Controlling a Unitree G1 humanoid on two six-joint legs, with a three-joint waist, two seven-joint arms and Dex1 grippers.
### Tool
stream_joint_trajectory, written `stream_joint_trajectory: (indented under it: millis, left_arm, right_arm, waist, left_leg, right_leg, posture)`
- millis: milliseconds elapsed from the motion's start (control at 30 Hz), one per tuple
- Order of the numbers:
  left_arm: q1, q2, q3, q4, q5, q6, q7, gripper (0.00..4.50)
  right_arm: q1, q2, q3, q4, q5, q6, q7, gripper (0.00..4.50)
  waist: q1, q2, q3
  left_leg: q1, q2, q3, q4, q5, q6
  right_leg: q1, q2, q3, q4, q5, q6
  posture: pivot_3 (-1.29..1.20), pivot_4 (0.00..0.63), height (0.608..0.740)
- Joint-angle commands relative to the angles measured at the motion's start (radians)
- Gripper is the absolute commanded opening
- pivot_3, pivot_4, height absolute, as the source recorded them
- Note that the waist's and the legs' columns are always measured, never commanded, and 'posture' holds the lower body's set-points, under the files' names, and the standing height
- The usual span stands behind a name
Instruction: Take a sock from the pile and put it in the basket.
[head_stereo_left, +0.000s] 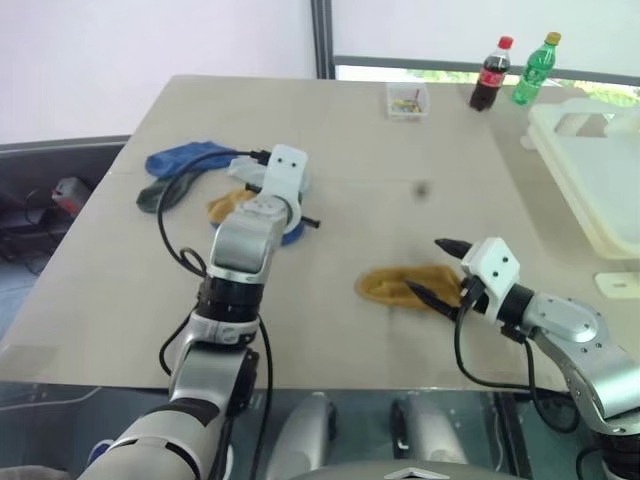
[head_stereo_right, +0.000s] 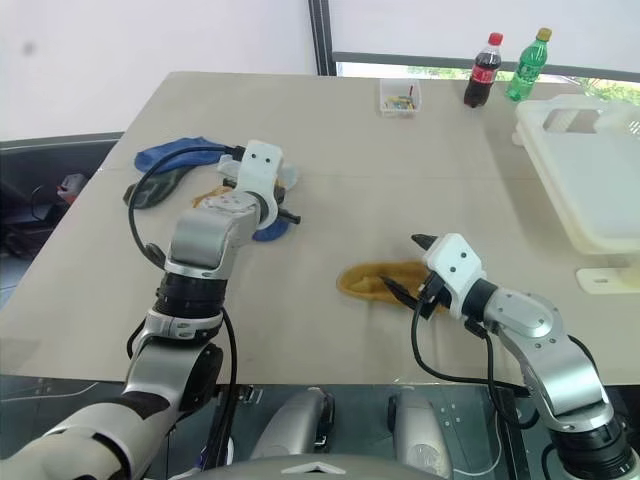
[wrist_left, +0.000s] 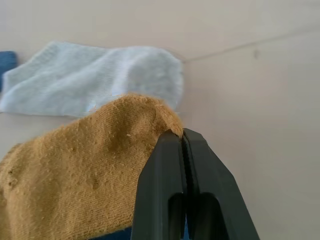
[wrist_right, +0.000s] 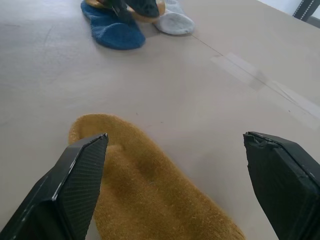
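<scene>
Left end effector (wrist_left: 182, 145), fingers together, pinches a mustard sock's (wrist_left: 75, 170) edge at the pile (head_stereo_left: 190, 180), ready for carrying to the basket (head_stereo_left: 600, 190) across the counter (head_stereo_left: 380, 170). Right end effector (head_stereo_left: 432, 268), fingers apart, straddles another mustard sock (head_stereo_left: 405, 287), not gripping.

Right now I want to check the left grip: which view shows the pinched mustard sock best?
The left wrist view: the left gripper has its fingers shut on the mustard sock edge. In both eye views the arm hides most of that sock; the right wrist view catches it far off.
</scene>
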Motion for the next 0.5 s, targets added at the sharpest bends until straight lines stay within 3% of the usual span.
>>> stream_joint_trajectory:
  millis: [33, 267, 500]
  left_arm:
    - [-0.019, 0.044, 0.021, 0.028, 0.058, -0.065, 0.053, 0.06]
    - [0.01, 0.067, -0.097, 0.003, 0.089, -0.141, -0.019, 0.06]
    - [0.091, 0.082, -0.048, 0.024, 0.127, -0.154, 0.058, 0.06]
  right_arm:
    - [0.0, -0.002, -0.021, -0.04, 0.001, -0.016, -0.004, 4.5]
    - [0.008, -0.002, -0.019, -0.05, -0.001, -0.012, -0.011, 4.5]
    - [0.021, 0.0, -0.013, -0.054, -0.006, -0.016, -0.014, 4.5]
  waist:
    - [-0.005, 0.0, 0.0]
    - [0.009, 0.0, 0.0]
    - [0.001, 0.0, 0.0]
  left_leg:
    - [0.0, 0.0, 0.0, 0.0, 0.0, 0.0]
    - [0.0, 0.0, 0.0, 0.0, 0.0, 0.001]
    - [0.0, 0.001, 0.0, 0.0, -0.001, 0.001]
  right_leg:
    - [0.0, 0.0, 0.0, 0.0, 0.0, 0.0]
    - [0.0, -0.001, 0.0, 0.0, 0.0, 0.0]
    - [0.0, 0.0, 0.0, 0.0, 0.0, 0.0]
  posture:
    - [0.0, 0.15, 0.74]
    - [0.0, 0.15, 0.74]
    - [0.0, 0.15, 0.74]
